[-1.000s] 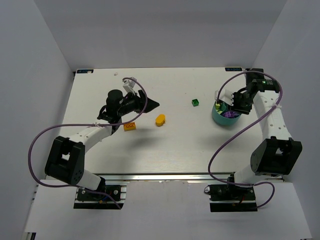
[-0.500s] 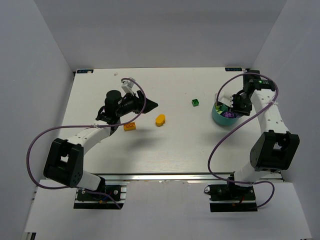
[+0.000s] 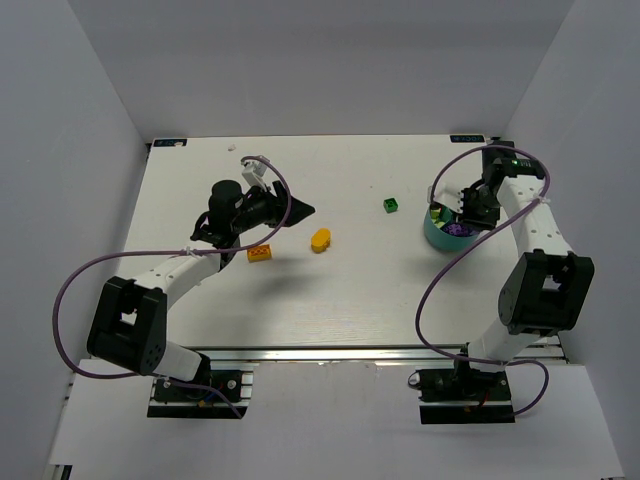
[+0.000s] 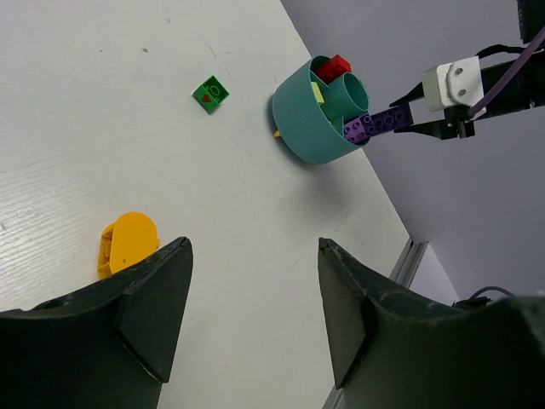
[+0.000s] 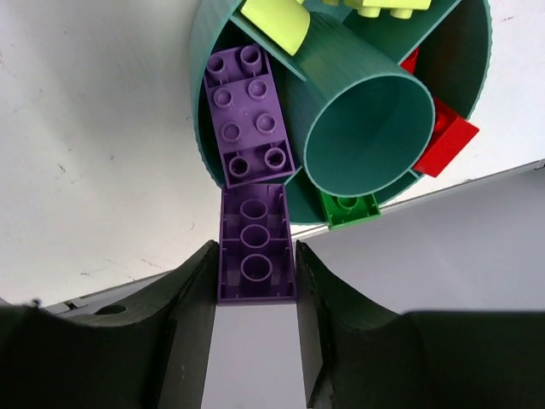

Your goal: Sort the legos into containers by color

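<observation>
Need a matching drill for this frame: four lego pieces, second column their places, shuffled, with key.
1. purple brick, underside showing
2. green brick
3. oval piece
4. orange brick

a. on table, beside left arm
b. on table, loose piece nearest teal bowl
c. gripped in right hand
d. on table, between the orange and green bricks

Pairs: 1-c, 2-b, 3-d, 4-a

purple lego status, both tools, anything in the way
Right tool shut on purple lego at teal bowl rim. Left tool open, empty. Second purple lego already in that slot.
</observation>
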